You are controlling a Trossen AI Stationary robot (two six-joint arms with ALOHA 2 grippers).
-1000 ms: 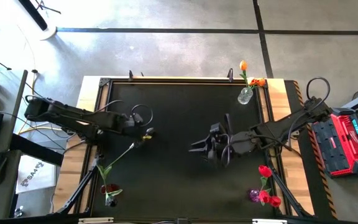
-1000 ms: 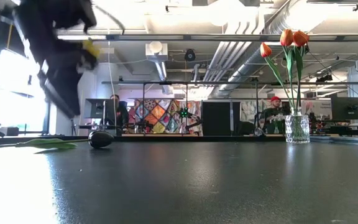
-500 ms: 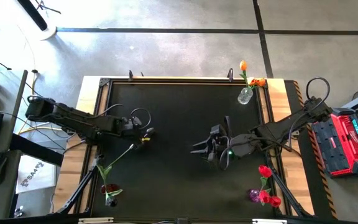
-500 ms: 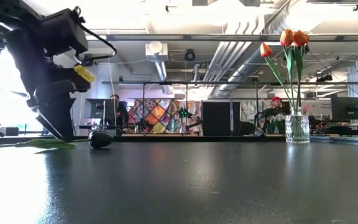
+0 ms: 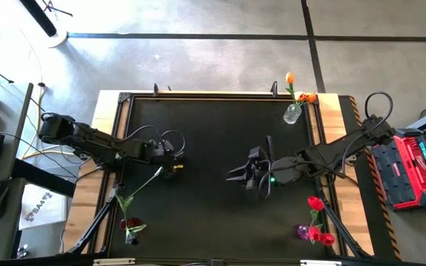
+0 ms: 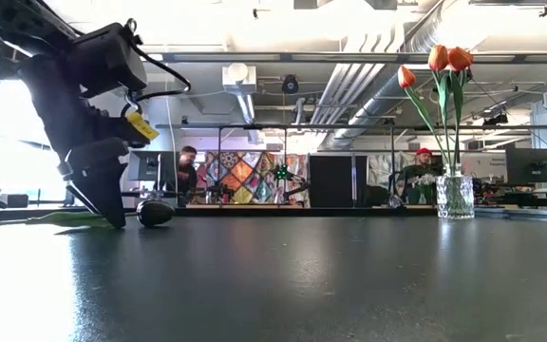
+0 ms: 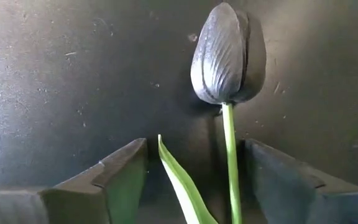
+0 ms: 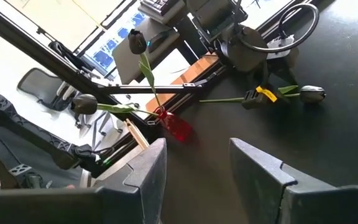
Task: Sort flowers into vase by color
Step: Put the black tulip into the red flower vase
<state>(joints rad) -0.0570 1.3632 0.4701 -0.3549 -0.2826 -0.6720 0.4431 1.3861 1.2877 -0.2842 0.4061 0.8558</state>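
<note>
High view: left gripper (image 5: 170,160) at centre left, lowered over the head end of a dark tulip (image 5: 154,179) lying flat on the table (image 5: 213,118), its stem running down-left. Placed so, it seems, for a grasp just below the head. Right gripper (image 5: 237,176) waits at centre, holding nothing. Vase (image 5: 292,113) with orange tulips (image 5: 290,77) upper right; red tulips (image 5: 316,220) lower right; a red vase (image 5: 131,225) lower left, likely for the dark ones

Low view: left gripper (image 6: 112,214) at left, tips down at the table; dark tulip head (image 6: 155,212) just beside it

Left wrist view: fingers (image 7: 120,171) spread, one either side of stem (image 7: 230,162) and leaf (image 7: 182,186), not clamped; head (image 7: 221,53) beyond them

Right wrist view: fingers (image 8: 145,171) parted, empty; tulip (image 8: 303,93) far at upper right
</note>
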